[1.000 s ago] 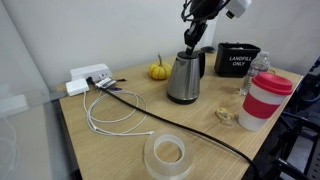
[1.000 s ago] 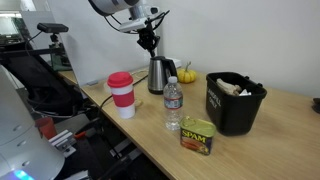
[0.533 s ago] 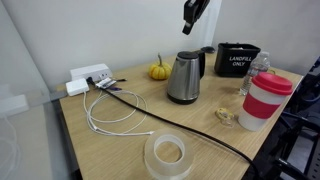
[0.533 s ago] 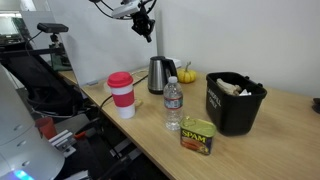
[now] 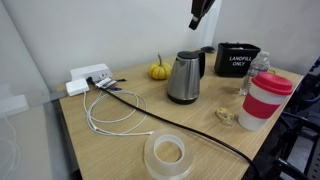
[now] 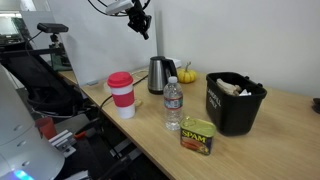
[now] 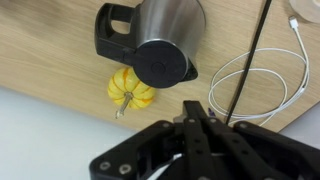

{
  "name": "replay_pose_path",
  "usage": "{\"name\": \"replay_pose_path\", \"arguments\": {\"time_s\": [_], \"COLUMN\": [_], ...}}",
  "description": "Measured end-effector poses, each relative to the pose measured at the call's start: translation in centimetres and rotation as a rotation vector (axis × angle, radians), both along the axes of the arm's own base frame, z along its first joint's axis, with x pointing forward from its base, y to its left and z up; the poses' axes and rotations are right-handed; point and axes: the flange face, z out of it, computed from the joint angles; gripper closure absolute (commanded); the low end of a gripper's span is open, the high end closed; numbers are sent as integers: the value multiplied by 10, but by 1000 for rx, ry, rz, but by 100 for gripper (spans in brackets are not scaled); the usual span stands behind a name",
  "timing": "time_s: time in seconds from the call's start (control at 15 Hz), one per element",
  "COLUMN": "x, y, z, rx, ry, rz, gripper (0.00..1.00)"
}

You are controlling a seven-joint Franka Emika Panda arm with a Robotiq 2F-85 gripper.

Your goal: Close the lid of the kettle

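**Gripper shut and empty, high above the kettle; lid down**

Desk (image 5: 95,145) in an exterior view, left to right. White power block (image 5: 88,78) near the far left corner. Looped white cable (image 5: 112,116) in front of it. Tape roll (image 5: 168,155) flat at the near edge. Black cable (image 5: 170,122) runs diagonally from the block toward the near right corner. Small pumpkin (image 5: 158,71) at the far edge, just beside the kettle (image 5: 185,78). Kettle stands upright near the middle of the far edge. Its lid (image 5: 188,55) lies flat over the mouth.

Gripper (image 5: 197,14) hangs well above the kettle, touching nothing. In the wrist view the gripper (image 7: 196,106) has its fingers pressed together with nothing between them. That view shows the lid (image 7: 163,62) as a black disc covering the kettle top, handle (image 7: 114,30) to its left.

Black bin (image 5: 237,58) sits at the far right corner. Water bottle (image 5: 258,70) stands near it. Red-lidded cup (image 5: 265,100) stands at the right edge.
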Motion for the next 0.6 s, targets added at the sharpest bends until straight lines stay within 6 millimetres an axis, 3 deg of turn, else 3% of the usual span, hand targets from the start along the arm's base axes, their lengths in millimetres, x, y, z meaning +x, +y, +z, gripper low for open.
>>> {"name": "replay_pose_path", "arguments": {"time_s": [0.07, 0.2, 0.47, 0.53, 0.6], "x": [-1, -2, -5, -6, -7], "y": [-1, -2, -4, -5, -7], "z": [-2, -5, -8, -9, -9], "rx": [0, 1, 12, 19, 28], "ry": [5, 10, 20, 23, 26], "rz": [-6, -14, -30, -39, -52], "gripper": [100, 72, 45, 64, 56]}}
